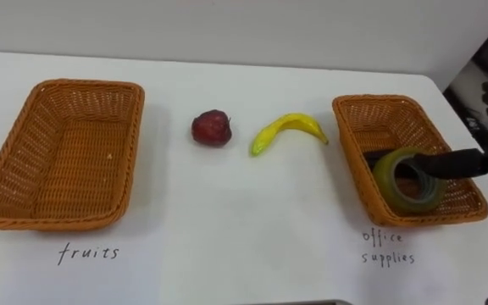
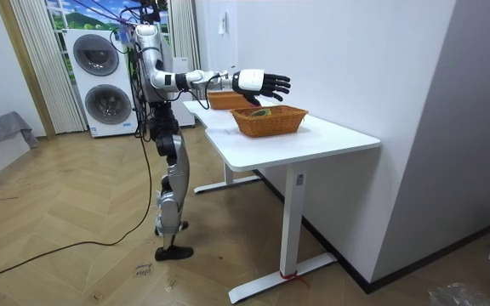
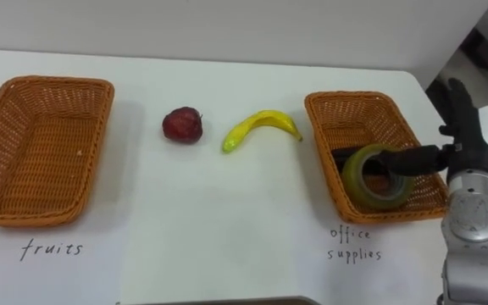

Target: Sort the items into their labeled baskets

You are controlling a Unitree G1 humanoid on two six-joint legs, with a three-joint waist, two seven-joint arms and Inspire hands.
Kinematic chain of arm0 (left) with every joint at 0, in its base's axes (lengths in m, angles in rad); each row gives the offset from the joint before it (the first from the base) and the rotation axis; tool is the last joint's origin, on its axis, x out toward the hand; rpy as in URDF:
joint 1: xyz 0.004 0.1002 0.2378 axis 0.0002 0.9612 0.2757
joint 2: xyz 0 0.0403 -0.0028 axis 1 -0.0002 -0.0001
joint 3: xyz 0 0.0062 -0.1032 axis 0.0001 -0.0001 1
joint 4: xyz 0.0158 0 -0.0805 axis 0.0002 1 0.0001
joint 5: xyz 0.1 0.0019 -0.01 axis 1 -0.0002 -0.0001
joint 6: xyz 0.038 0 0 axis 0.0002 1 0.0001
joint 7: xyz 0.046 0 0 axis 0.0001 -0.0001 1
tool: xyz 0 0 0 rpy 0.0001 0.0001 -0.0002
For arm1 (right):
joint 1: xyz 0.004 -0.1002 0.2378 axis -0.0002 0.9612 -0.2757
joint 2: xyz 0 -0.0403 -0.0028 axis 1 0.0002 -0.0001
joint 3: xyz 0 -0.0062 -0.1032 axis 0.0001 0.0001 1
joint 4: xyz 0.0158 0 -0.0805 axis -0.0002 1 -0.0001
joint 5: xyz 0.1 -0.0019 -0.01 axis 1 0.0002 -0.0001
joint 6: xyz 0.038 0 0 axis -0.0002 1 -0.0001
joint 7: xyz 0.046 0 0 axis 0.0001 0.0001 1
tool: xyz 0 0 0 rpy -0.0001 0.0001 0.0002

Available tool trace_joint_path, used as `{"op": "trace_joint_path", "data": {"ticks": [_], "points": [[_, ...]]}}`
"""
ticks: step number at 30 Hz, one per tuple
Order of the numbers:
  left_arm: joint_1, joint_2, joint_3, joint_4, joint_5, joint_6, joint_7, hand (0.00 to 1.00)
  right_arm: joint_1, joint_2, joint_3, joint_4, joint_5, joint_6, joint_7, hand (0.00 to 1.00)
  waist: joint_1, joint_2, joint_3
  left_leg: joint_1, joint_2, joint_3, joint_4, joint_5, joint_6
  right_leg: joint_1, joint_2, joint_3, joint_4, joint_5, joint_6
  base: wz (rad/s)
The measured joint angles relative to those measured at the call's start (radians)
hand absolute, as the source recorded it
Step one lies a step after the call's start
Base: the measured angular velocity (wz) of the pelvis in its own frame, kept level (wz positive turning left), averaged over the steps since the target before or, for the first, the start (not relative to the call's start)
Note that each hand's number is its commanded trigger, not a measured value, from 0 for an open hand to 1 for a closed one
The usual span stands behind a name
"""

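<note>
While the right hand (image 3: 473, 140) is spread, one straight finger in the tape (image 3: 354, 185) at the right basket's (image 3: 350, 95) near end, we find the left basket (image 3: 45, 81) empty; apple (image 3: 182, 124) and banana (image 3: 257, 125) lie between.

Head stereo pair, plus one standing room camera.
Both eye views look steeply down, close, on the white table (image 1: 227, 212): fruits basket (image 1: 83, 83) at 9 o'clock, office basket (image 1: 378, 99) at 3. They overlap almost wholly. The room camera, well off, faces the table's short end, robot at 10 o'clock; seemingly the same two baskets.
</note>
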State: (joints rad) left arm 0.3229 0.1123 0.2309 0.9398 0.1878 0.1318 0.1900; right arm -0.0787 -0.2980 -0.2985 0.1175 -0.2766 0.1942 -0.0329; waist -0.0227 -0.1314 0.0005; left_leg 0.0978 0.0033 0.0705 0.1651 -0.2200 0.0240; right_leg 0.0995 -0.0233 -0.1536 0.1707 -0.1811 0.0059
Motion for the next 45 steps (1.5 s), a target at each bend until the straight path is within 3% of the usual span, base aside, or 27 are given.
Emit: {"op": "trace_joint_path", "data": {"ticks": [8, 13, 19, 26, 33, 37, 39, 41, 45], "points": [[-0.001, 0.003, 0.0, 0.002, 0.001, -0.001, 0.001, 0.0, -0.024, -0.003, 0.001, -0.027, 0.043, 0.002, 0.001, 0.0, 0.0, -0.004, -0.0014, 0.004, 0.001, 0.004, 0.0, 0.0, 0.0, 0.001, -0.002, 0.011, 0.0, 0.0, 0.0, -0.02], [0.0, 0.01, 0.003, 0.005, 0.001, 0.0, 0.004, 0.0, -0.031, -0.035, 0.001, -0.174, 0.077, 0.003, -0.001, 0.0, 0.003, 0.001, -0.0031, 0.013, 0.002, 0.008, -0.002, 0.0, 0.0, 0.005, -0.001, 0.011, 0.001, 0.0, 0.0, -0.02], [-0.003, 0.011, 0.002, 0.005, 0.002, 0.0, 0.004, 0.0, -0.06, -0.042, 0.001, -0.23, 0.084, 0.003, -0.02, 0.0, 0.004, -0.001, -0.0055, 0.019, 0.001, 0.006, -0.002, 0.0, 0.0, 0.012, -0.003, 0.004, 0.001, 0.0, 0.0, 0.0], [-0.02, 0.013, 0.0, 0.004, 0.004, 0.0, -0.006, 0.0, -0.133, -0.06, 0.001, -0.278, 0.072, 0.003, -0.014, 0.0, 0.004, 0.001, -0.0045, 0.016, 0.001, 0.002, 0.0, 0.0, 0.0, 0.005, -0.005, -0.012, 0.003, 0.0, 0.0, 0.0], [-0.003, 0.014, 0.0, 0.008, 0.003, -0.009, -0.006, 0.0, -0.173, -0.108, 0.003, -0.284, 0.075, 0.004, -0.006, 0.0, 0.015, -0.004, -0.0057, 0.028, 0.0, 0.009, 0.0, 0.0, 0.0, 0.016, -0.004, -0.011, 0.001, 0.0, 0.0, -0.01], [0.002, 0.031, 0.0, 0.008, 0.005, -0.011, -0.026, 0.0, -0.237, -0.13, 0.006, -0.286, 0.069, 0.004, 0.001, 0.0, 0.028, -0.019, 0.0004, 0.031, 0.001, 0.009, 0.002, 0.0, 0.0, 0.018, -0.003, -0.014, 0.002, 0.0, 0.0, -0.02], [0.002, 0.037, 0.001, 0.008, 0.01, -0.011, -0.03, 0.0, -0.257, -0.146, 0.022, -0.286, 0.071, 0.003, 0.003, 0.0, 0.032, -0.028, -0.0028, 0.03, 0.004, 0.007, 0.003, 0.0, 0.0, 0.018, -0.003, -0.015, 0.002, 0.0, 0.0, 0.0], [-0.001, 0.04, 0.001, 0.001, 0.045, -0.011, -0.03, 0.0, -0.259, -0.177, 0.049, -0.286, 0.073, 0.0, 0.007, 0.0, 0.051, -0.032, -0.0003, 0.028, 0.006, 0.007, 0.003, 0.0, 0.0, 0.018, -0.004, -0.014, 0.002, 0.0, 0.0, 0.0], [-0.005, 0.051, -0.001, -0.04, 0.062, -0.01, -0.047, 0.0, -0.26, -0.198, 0.097, -0.286, 0.069, -0.002, 0.064, 0.0, 0.069, -0.06, -0.0036, 0.01, 0.005, -0.004, 0.003, 0.0, 0.0, 0.013, -0.003, -0.021, 0.002, 0.005, 0.0, 0.08]]}}
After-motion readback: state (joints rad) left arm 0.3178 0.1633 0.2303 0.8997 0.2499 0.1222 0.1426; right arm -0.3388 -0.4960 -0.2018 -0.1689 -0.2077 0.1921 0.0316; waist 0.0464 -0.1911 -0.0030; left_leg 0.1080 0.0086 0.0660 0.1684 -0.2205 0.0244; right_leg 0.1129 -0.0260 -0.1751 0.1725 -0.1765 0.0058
